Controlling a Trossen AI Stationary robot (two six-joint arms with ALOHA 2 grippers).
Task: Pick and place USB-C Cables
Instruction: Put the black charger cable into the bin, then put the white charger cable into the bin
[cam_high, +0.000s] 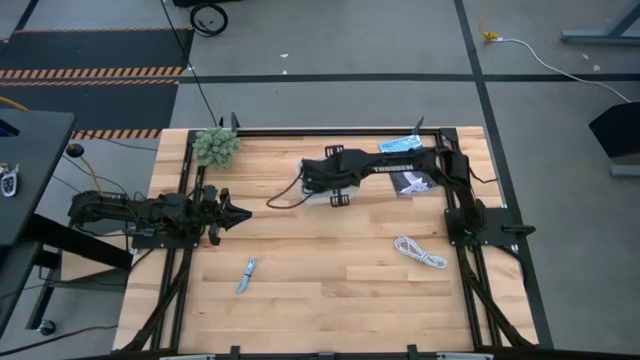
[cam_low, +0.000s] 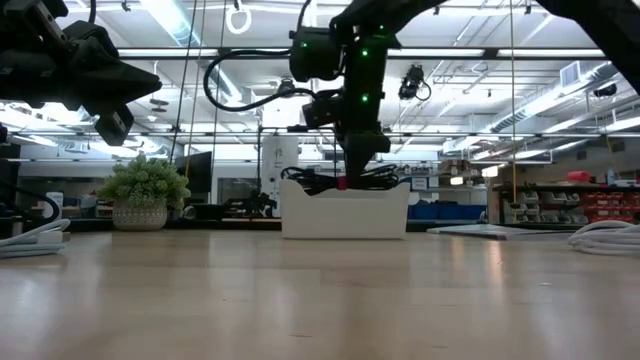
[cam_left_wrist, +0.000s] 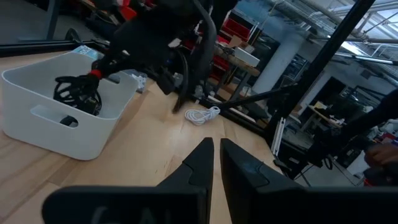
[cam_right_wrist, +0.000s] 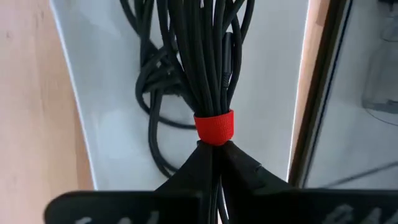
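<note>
The white tray (cam_left_wrist: 62, 134) sits at the table's far middle, under my right arm. My right gripper (cam_right_wrist: 214, 155) is above it, pointing down, shut on the black cable bundle with the red tie (cam_right_wrist: 214, 127). A second black cable (cam_right_wrist: 152, 106) lies on the tray floor. The white cable (cam_high: 420, 252) lies coiled on the table near the right edge, with no gripper on it. My left gripper (cam_left_wrist: 216, 158) waits shut over the table's left side, touching nothing. My right gripper pinches the black bundle between its two fingers, right beside the red tie (cam_right_wrist: 214, 142). The fingers come from above, pointing down. The bundle's strands run from the tie down into the tray (cam_low: 345, 210), and its loops (cam_low: 325, 180) show at the tray's rim.
A potted plant (cam_high: 215, 147) stands at the far left corner. A flat black-and-blue packet (cam_high: 410, 182) lies right of the tray, under the right arm. A small pale object (cam_high: 247, 273) lies on the near left wood. Bare wood stretches across the near half.
</note>
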